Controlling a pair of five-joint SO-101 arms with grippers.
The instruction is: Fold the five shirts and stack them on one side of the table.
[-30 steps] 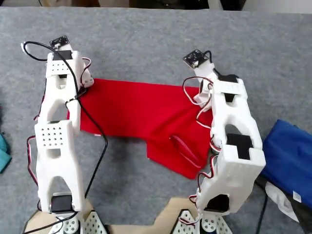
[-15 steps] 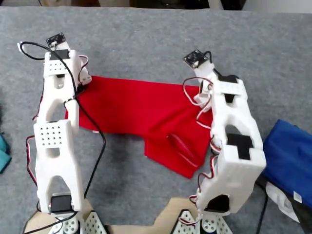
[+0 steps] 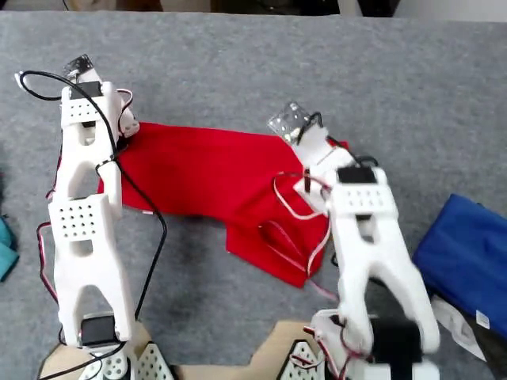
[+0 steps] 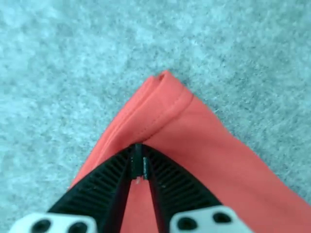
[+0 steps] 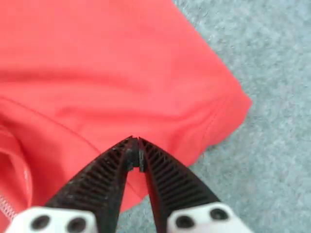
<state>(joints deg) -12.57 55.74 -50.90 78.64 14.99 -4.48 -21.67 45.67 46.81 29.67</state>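
Moved since the earlier frames: right arm swung inward over the cloth; left arm edged outward, taking its corner along.

Item: red shirt [image 3: 206,170], lying rumpled mid-counter [image 3: 238,63], one lobe trailing toward the arm bases.

Handling (a judgement): light, limp, no stiffness of its own. It is likely to slide easily on the grey surface. Best held at the hemmed corners, where doubled fabric gives purchase.

Left gripper [image 4: 138,165]: jaws closed, pinching the red shirt just behind a stitched corner.

Right gripper [image 5: 135,155]: jaws closed on nothing, above the red shirt close to its opposite corner.

Also present: blue shirt [image 3: 467,253] on the right arm's side, well apart; teal cloth [image 3: 6,245] at the far left edge.
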